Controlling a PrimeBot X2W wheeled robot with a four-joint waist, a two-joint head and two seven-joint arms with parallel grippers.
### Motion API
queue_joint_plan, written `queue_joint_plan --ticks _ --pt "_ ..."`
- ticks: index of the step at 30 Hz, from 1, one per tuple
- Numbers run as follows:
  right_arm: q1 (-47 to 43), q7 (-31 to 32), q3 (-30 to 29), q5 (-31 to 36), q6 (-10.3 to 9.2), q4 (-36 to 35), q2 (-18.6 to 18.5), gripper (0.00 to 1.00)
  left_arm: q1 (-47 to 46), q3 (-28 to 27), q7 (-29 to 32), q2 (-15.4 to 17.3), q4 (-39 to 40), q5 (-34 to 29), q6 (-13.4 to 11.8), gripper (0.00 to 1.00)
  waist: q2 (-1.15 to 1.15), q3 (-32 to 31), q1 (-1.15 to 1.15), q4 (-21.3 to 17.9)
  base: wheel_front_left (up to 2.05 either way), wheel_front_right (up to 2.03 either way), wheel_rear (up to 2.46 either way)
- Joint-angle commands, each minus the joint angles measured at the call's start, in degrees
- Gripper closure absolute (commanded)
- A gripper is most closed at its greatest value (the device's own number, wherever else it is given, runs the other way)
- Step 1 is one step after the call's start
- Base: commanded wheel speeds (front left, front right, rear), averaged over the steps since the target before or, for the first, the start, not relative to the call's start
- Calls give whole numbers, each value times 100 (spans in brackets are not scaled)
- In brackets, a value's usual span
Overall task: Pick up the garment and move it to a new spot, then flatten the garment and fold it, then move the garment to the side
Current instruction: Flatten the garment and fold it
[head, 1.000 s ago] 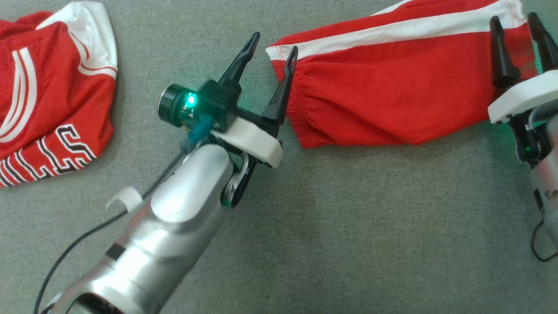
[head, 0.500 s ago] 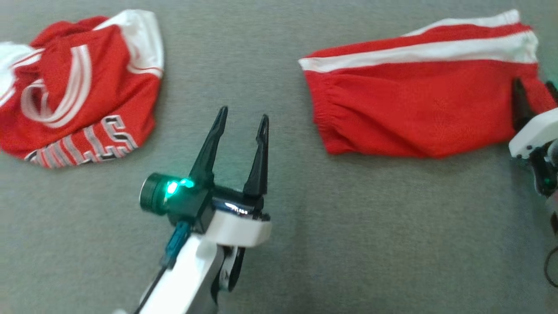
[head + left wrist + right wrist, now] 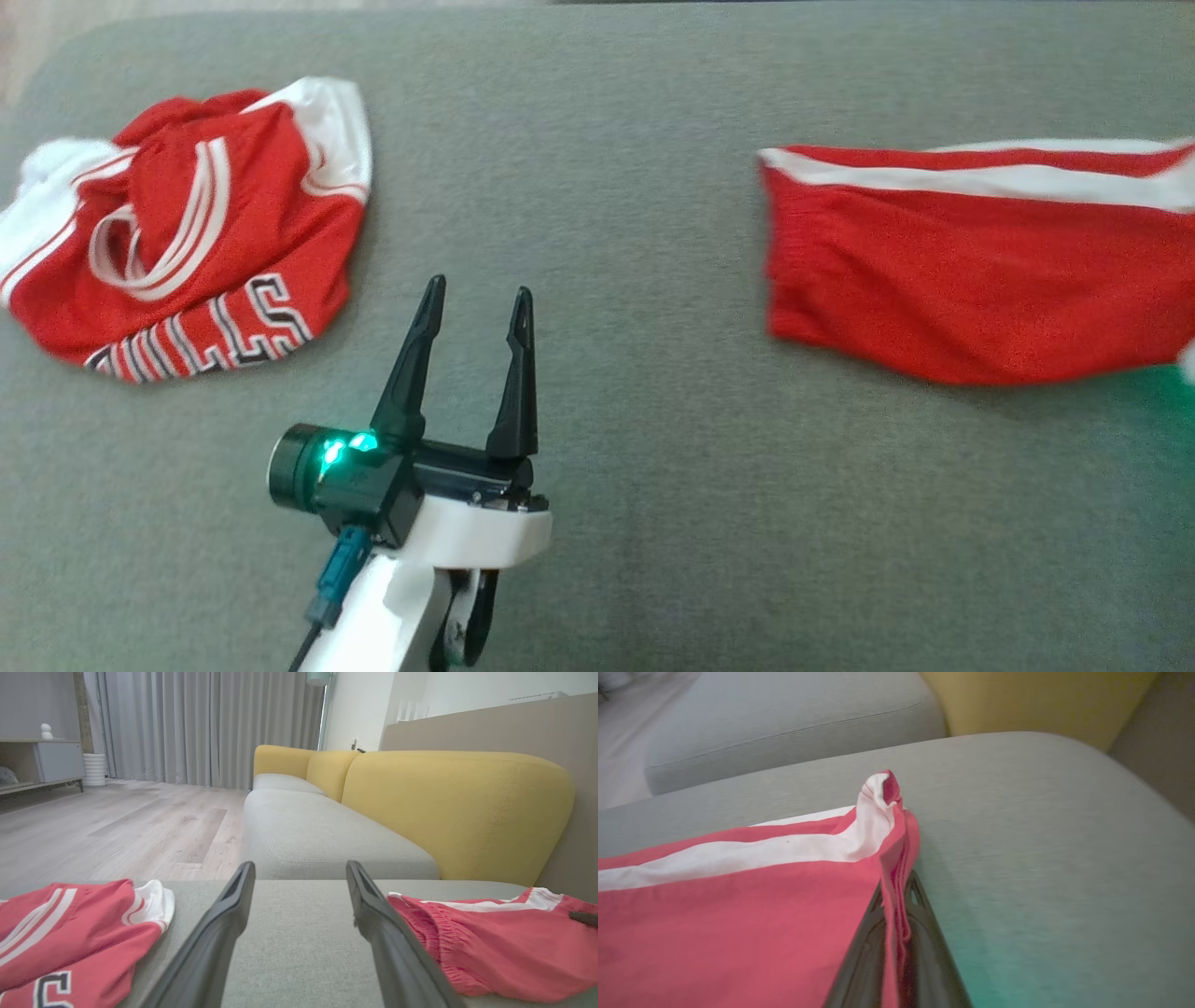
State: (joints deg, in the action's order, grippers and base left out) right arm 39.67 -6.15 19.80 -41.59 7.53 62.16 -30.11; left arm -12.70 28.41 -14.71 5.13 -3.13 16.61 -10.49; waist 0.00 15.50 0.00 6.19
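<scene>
The garment (image 3: 971, 289) is a pair of red shorts with a white side stripe, lying folded on the grey cushion (image 3: 653, 420) at the right. In the right wrist view my right gripper (image 3: 906, 882) is shut on the garment's (image 3: 738, 905) edge, with bunched cloth standing up between its fingers. My left gripper (image 3: 480, 286) is open and empty over bare cushion, left of the shorts. In the left wrist view its fingers (image 3: 205, 952) point between the two pieces of clothing, with the garment (image 3: 486, 947) to their right.
A crumpled red and white jersey (image 3: 187, 233) with lettering lies at the cushion's left end. Beyond the cushion are a grey sofa seat (image 3: 317, 830), a yellow backrest (image 3: 458, 807) and wooden floor (image 3: 117, 826).
My right gripper has shut on the garment's edge and left the head view. The left gripper drew back from the waistband, still open. The head camera shifted; the shorts slid right, away from the jersey.
</scene>
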Motion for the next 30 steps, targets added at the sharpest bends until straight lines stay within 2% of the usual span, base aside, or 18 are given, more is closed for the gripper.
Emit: queue_joint_plan --ticks 1,4,7,14,15,16,21,25,26,27,28,30 --pt "-2 -103 91 102 -4 -39 -358 100 -34 -239 -29 -11 221 -67 53 0 0 -98 0 -172 0 0 0" --pt "171 -186 147 240 -4 -95 -583 100 15 -277 -29 -40 210 -101 107 0 0 -142 0 -332 0 0 0" --pt "415 -209 200 306 -4 -325 -587 100 63 -314 -29 -59 181 -135 148 0 0 -191 0 -492 0 0 0" --pt "682 122 544 156 -4 -1610 -95 100 103 -359 -29 -99 98 -180 239 0 0 -281 0 -708 0 0 0" --pt "682 122 544 156 -4 -1610 -95 100 103 -359 -29 -99 98 -180 239 0 0 -281 0 -708 0 0 0" --pt "654 256 680 142 -4 -2025 56 100 90 -364 -29 -111 70 -186 262 0 0 -293 0 -710 0 0 0" --pt "492 560 903 206 -4 -2714 331 100 86 -350 -29 -139 24 -174 328 0 0 -297 0 -626 0 0 0" --pt "152 1026 1318 345 -4 -3179 693 100 114 -334 -29 -168 -15 -133 357 0 0 -294 0 -508 0 0 0" --pt "65 1142 1460 409 -4 -3245 774 88 115 -327 -29 -174 -25 -124 364 0 0 -296 0 -479 0 0 0" --pt "-109 1284 1667 467 -4 -3336 909 42 113 -313 -29 -186 -46 -104 374 0 0 -318 0 -418 0 0 0" --pt "-178 1307 1732 503 -4 -3375 949 0 114 -310 -29 -191 -50 -94 374 0 0 -327 0 -394 0 0 0" --pt "-304 1273 1732 510 -4 -3458 1006 0 115 -320 -29 -199 -38 -84 364 0 0 -356 0 -354 0 0 0"
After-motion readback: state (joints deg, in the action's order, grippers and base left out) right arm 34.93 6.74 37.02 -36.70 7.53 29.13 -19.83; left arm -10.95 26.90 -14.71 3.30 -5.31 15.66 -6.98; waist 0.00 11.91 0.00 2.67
